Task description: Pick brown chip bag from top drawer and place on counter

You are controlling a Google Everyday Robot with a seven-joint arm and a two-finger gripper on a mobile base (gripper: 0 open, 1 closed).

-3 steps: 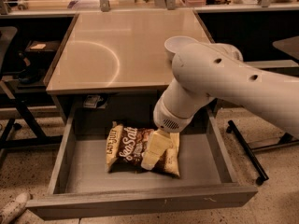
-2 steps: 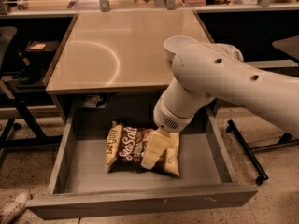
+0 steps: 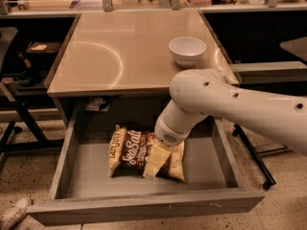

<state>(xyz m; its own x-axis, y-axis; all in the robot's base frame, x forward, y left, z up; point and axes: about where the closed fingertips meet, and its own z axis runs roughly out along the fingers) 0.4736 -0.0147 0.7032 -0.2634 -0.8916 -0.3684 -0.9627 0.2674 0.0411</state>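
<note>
Nearest, a wide, shallow grey rectangular top drawer [image 3: 144,210] is seen pulled fully out, its plain flat front closest to the camera and its bare grey bottom exposed on both sides. A crinkly dark-brown and cream-yellow chip bag [image 3: 130,152] with white script lettering is laid flat on the drawer's bottom, roughly at the middle of the drawer and slightly towards its back wall. The pale two-finger gripper [image 3: 156,161] is lowered into the drawer, over the right half of the bag and seemingly touching it; whether it is spread or clamped on the bag cannot be told. The gripper is carried by a thick white robot arm [image 3: 230,104], which is reached in from the drawer's right side and passes above its right rear corner. Above and behind the drawer, a smooth glossy beige square counter [image 3: 120,47] is set on a dark cabinet. A round white bowl [image 3: 187,50] is stood upright on the counter, behind the drawer's right half.
</note>
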